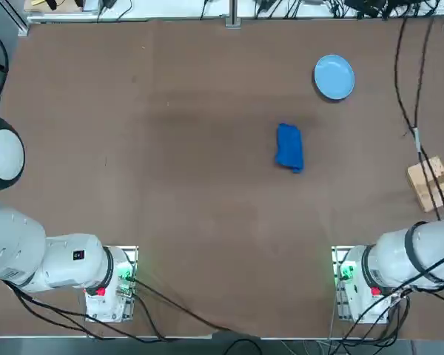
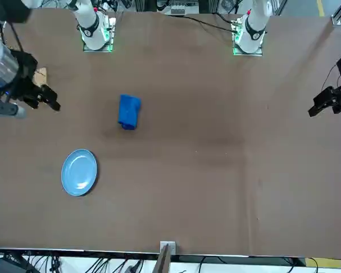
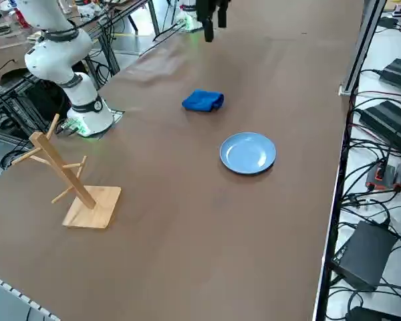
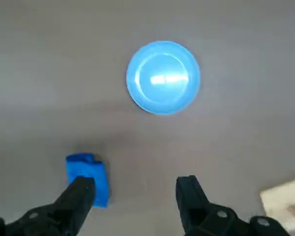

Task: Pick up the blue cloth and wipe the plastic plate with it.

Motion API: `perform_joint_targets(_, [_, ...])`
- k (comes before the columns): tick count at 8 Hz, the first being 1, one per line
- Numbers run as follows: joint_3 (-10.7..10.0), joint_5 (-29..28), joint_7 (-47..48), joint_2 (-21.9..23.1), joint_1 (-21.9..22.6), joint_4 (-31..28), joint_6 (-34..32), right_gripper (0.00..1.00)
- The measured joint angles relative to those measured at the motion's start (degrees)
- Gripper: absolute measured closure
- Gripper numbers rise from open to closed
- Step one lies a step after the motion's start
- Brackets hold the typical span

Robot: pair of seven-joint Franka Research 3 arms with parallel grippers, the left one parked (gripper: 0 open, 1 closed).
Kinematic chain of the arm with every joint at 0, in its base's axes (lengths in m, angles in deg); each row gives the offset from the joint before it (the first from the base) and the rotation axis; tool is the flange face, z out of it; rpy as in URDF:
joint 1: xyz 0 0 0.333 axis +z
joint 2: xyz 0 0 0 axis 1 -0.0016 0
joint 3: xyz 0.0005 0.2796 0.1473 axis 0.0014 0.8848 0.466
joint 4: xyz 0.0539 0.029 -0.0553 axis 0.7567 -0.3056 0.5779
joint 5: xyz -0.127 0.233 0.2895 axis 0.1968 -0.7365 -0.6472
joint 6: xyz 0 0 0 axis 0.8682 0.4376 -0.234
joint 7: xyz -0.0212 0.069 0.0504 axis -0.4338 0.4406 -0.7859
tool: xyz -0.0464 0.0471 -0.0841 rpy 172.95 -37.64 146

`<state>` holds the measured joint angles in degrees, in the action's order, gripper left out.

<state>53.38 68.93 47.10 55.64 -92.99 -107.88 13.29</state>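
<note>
Brown sheeting is spread over the worktop [image 1: 207, 222], and black wires are strewn along its far side in the top view. A wooden peg stand [image 3: 92, 206] is set to the robot's right. The blue cloth [image 1: 289, 147] is laid in a small folded pad on the worktop, nearer to the robot than the light blue plastic plate [image 1: 334, 77]. The two are apart, and the plate is set a bit more to the right.

The right gripper [image 4: 136, 181] is held up above the worktop. Its jaws are spread wide, with nothing between them.

The cloth should be soft and light, so it may be squashed or bunched with no harm. It would best be pinched across its narrow middle, low down, so that both layers are caught. The plate looks smooth and stiff, and it could be slid away if it were rubbed too hard.

In the wrist view, part of the cloth is hidden by a finger. The gripper is cut out of the top view, and most of the peg stand is blocked by the arm in the front view. Perhaps the cloth is folded in two, but its layers cannot be made out.
</note>
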Motion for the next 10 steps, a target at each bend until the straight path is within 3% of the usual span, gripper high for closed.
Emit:
perform_joint_targets(7, [0.4,0.0,30.8,-3.2,15.6,-21.0,24.1,0.0])
perform_joint_targets(10, [0.4,0.5,38.3,-6.1,20.4,-28.8,33.0,0.0])
